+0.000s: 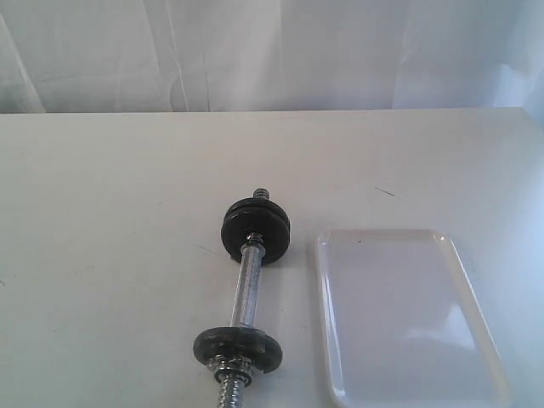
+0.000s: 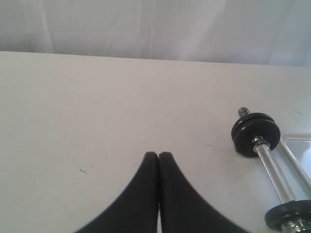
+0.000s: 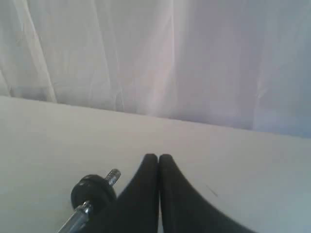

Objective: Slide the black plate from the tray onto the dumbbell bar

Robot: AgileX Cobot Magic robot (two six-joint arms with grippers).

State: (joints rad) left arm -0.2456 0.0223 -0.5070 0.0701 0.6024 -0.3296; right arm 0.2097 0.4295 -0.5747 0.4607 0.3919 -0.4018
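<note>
Table [image 1: 110, 238]: flat, matt, off-white surface, with a few small dark marks.
Backdrop [image 1: 255, 51]: one white cloth with soft folds, behind the far edge of the table.
Dumbbell bar [image 1: 246, 293]: one chrome steel rod lying on the table, smooth and shiny in the middle, with coarse thread at both ends.
Far black plate [image 1: 256, 229]: round, dull black, and threaded on the bar near its far end. It looks thick (one disc or two pressed together, I cannot tell).
Near black plate [image 1: 236, 348]: round, flat and black, on the bar near the close end, with a small chrome collar just beside it.
Tray [image 1: 399, 314]: one glossy white plastic rectangle with rounded corners and a low rim. It is just beside the bar on the right, not touching it.
Left gripper [image 2: 158, 155]: two smooth black curved fingers pressed together, nothing between them, above bare table.
Right gripper [image 3: 158, 158]: the same shape, fingers together, holding nothing, high above the table.
</note>
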